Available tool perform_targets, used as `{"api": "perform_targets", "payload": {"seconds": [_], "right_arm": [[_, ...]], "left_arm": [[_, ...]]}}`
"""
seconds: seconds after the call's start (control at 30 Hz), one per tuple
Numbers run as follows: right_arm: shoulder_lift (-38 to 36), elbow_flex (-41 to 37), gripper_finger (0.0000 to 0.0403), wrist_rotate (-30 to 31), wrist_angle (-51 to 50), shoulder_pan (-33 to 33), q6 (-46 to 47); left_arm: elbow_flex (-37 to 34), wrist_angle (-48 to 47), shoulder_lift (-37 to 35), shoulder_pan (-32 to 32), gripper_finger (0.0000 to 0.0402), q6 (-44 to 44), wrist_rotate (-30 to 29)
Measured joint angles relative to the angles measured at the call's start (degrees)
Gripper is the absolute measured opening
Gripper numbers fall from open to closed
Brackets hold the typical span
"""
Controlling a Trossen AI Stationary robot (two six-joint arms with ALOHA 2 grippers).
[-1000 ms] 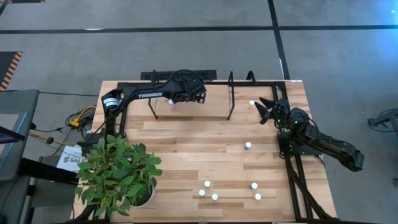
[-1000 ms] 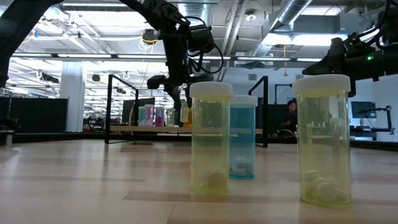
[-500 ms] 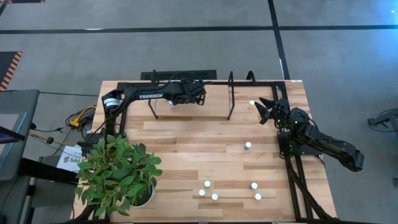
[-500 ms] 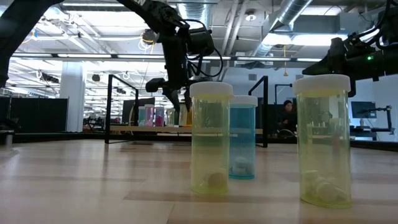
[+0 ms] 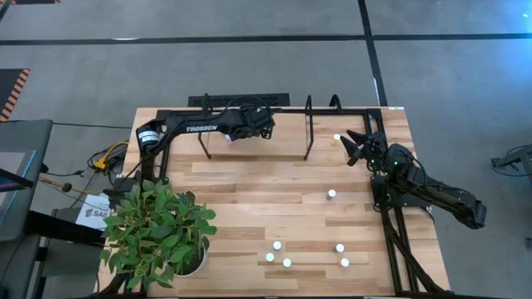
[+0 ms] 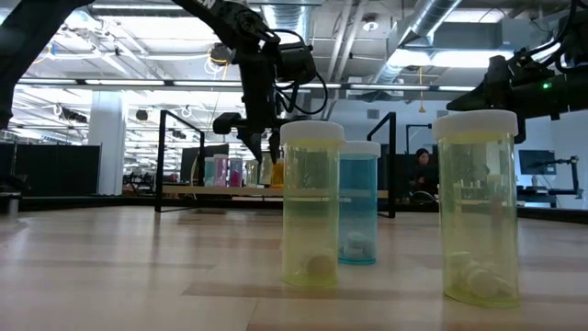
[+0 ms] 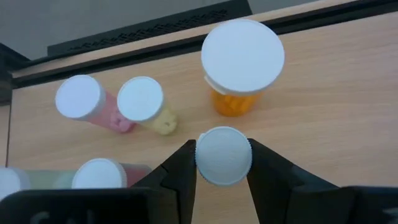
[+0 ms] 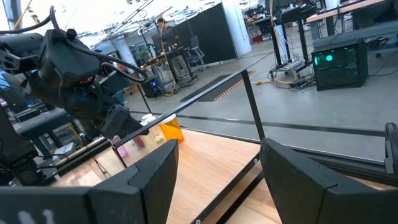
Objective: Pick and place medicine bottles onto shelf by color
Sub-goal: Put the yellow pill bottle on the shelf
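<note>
My left claw pinches a small bottle by its round ribbed white cap, just beside the big orange bottle on the smooth wooden shelf.

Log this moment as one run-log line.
left gripper: shut on small white-capped bottle, above black-framed wooden shelf | right gripper: open, waiting at table's right

Two yellowish bottles are standing close in front on the desk, a teal bottle sitting just behind them. Farther back, the left arm is hanging over the shelf, where several small bottles are lined up.
</note>
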Motion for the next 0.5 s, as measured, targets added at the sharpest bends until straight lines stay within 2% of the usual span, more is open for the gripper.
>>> {"api": "perform_targets", "payload": {"seconds": [0.5], "right_arm": [[-0.02, 0.00, 0.0249, -0.01, 0.01, -0.02, 0.02]], "left_arm": [[-2.39, 2.37, -0.04, 0.00, 0.0105, -0.63, 0.30]]}}
